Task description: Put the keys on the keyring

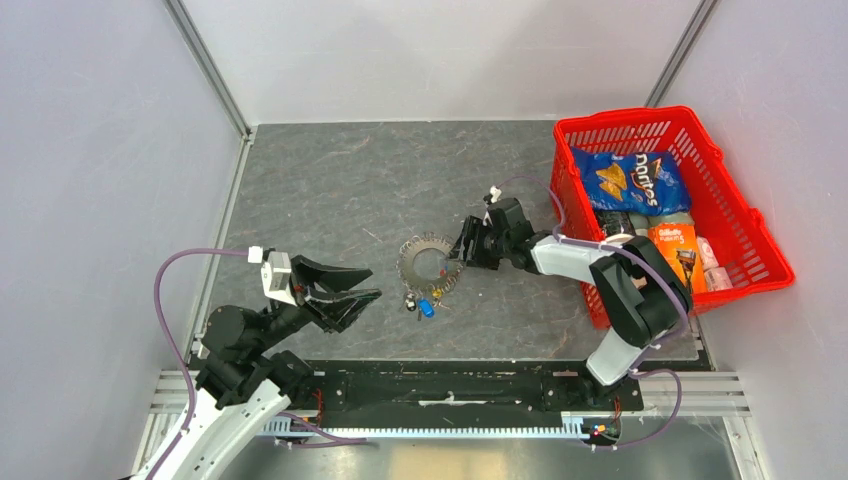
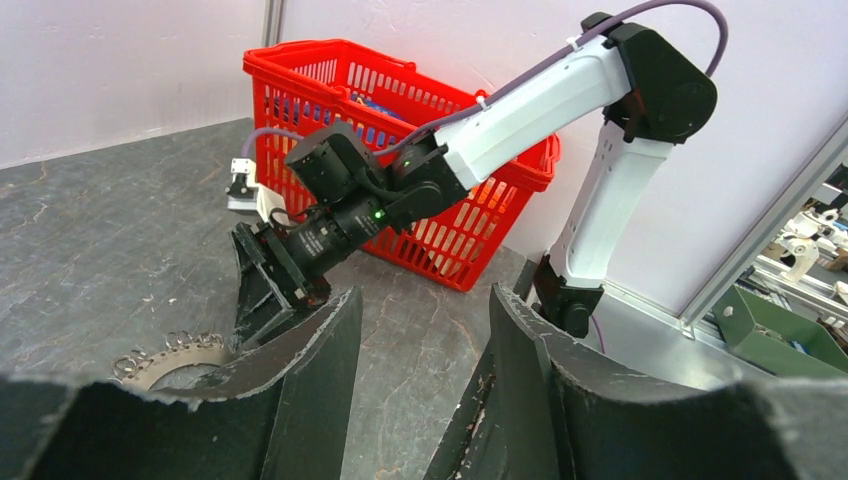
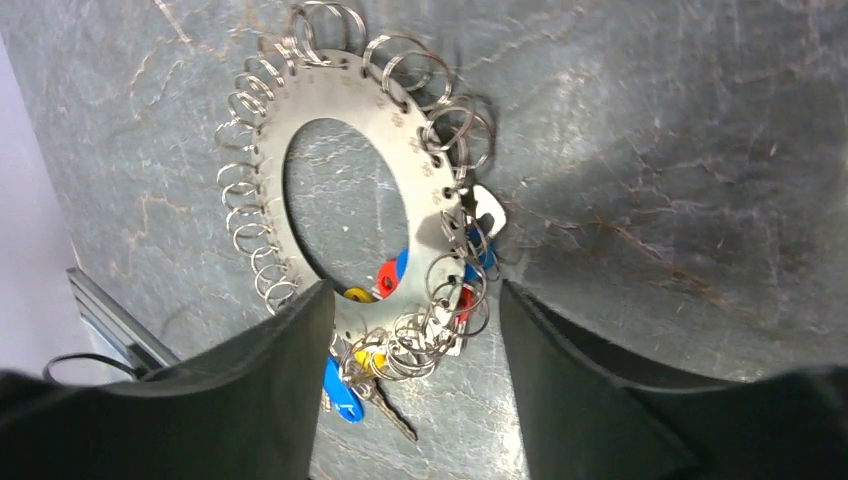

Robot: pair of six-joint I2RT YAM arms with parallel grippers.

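Observation:
The keyring (image 1: 428, 262) is a flat grey metal disc with a wide hole and many small split rings round its rim, lying on the grey table. The keys (image 1: 425, 303), with blue, red and yellow tags, cluster at its near edge. In the right wrist view the keyring (image 3: 428, 190) lies flat, and the keys (image 3: 342, 390) hang off its lower rim. My right gripper (image 3: 415, 300) is open and empty just above that end; it also shows from above (image 1: 462, 250). My left gripper (image 1: 372, 282) is open and empty, left of the keys. From the left wrist, the gripper (image 2: 425, 300) sees the keyring (image 2: 165, 362).
A red basket (image 1: 670, 125) with a Doritos bag (image 1: 635, 180) and other packs stands at the right of the table, behind my right arm; it also shows in the left wrist view (image 2: 300, 55). Grey walls close the table's sides and back.

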